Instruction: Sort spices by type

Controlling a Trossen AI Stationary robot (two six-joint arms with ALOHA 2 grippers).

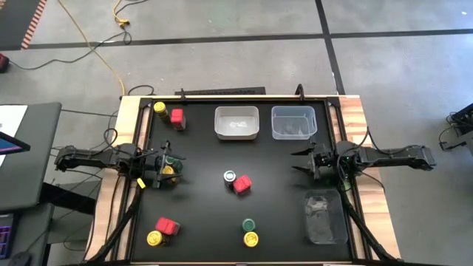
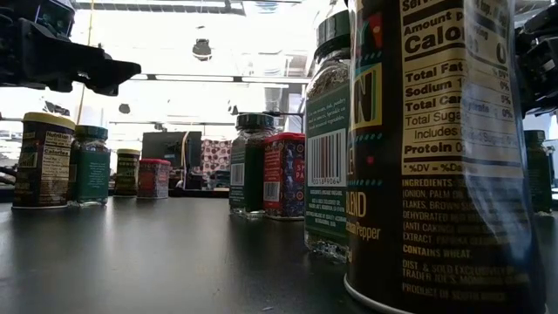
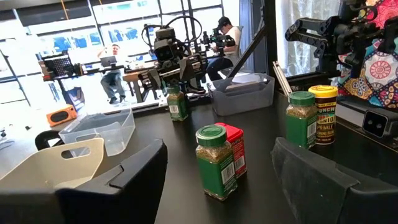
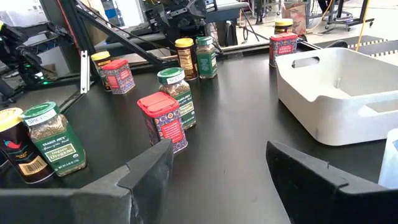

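Table (image 1: 207, 222) holds spices in mixed pairs, none sorted yet. Centre pair: green-lid jar (image 1: 230, 176) touching red box (image 1: 242, 184). Far-left corner: yellow-lid jar (image 1: 160, 108) beside red box (image 1: 177, 116). Near edge: red box w/ yellow jar (image 1: 154, 238), plus green jar (image 1: 248, 224) by yellow one. Jars look rigid, light, smooth-sided, prob. slippery; top-heavy, so could tip. Best hold: across body below lid. Boxes: grip flat faces.

Left gripper (image 1: 164, 168) sits over a green/yellow pair at left edge, fingers partly apart, nothing between them. Right gripper (image 1: 303, 161) waits at right, fingers spread, empty.
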